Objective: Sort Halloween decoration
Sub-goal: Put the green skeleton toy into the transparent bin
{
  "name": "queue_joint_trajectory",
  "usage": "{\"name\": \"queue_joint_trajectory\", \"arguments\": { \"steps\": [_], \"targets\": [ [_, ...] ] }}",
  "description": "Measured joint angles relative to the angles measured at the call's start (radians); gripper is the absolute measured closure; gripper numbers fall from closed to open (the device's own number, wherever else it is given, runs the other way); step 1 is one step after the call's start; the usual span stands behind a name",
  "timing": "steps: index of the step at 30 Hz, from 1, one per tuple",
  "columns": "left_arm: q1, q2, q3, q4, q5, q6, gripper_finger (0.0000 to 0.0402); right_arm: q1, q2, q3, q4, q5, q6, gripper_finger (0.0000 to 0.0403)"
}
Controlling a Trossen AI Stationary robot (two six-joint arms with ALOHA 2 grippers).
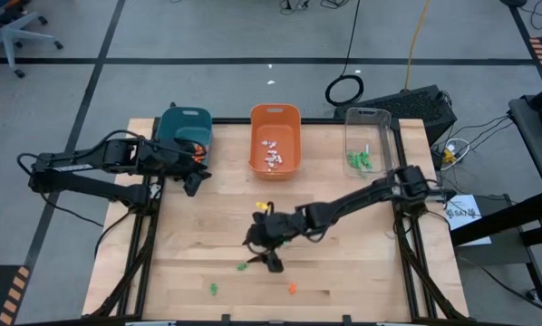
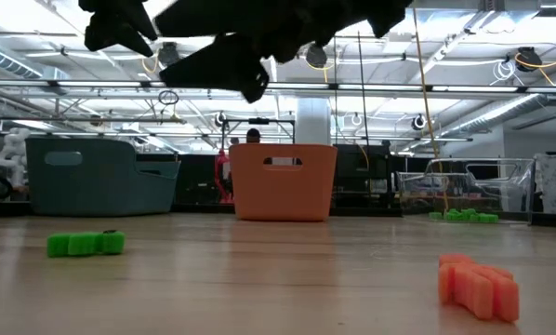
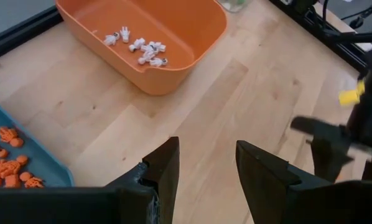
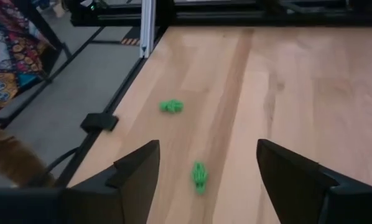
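Two green trinkets (image 4: 199,176) lie ahead of my right gripper (image 4: 206,177), fingers spread wide to straddle the nearer; my left gripper (image 3: 206,167) waits empty, parted, beside the teal bin (image 1: 184,127).

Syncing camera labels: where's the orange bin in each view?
High view: orange bin at the table's far edge, centre, between the teal bin and the clear bin.
Low view: orange bin mid-frame at the far end of the table.
Left wrist view: orange bin at the frame's top, white trinkets inside.
Right wrist view: not in it.
Shared landmark: the teal bin beside it.
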Motion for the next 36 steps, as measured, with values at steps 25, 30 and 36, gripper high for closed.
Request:
{"name": "queue_joint_trajectory", "arguments": {
  "steps": [25,30,36],
  "targets": [
    [0.0,0.0,0.0,-0.001,-0.001,-0.003,0.0245,0.097,0.299,0.001,0.305,0.114,0.0,0.0179],
    [0.0,0.0,0.0,-0.001,-0.004,-0.003,0.0245,0.097,0.316,0.001,0.301,0.114,-0.004,0.0183],
    [0.0,0.0,0.0,-0.002,-0.011,0.002,0.0245,0.091,0.315,0.001,0.287,0.114,-0.004,0.0243]
  ]
}}
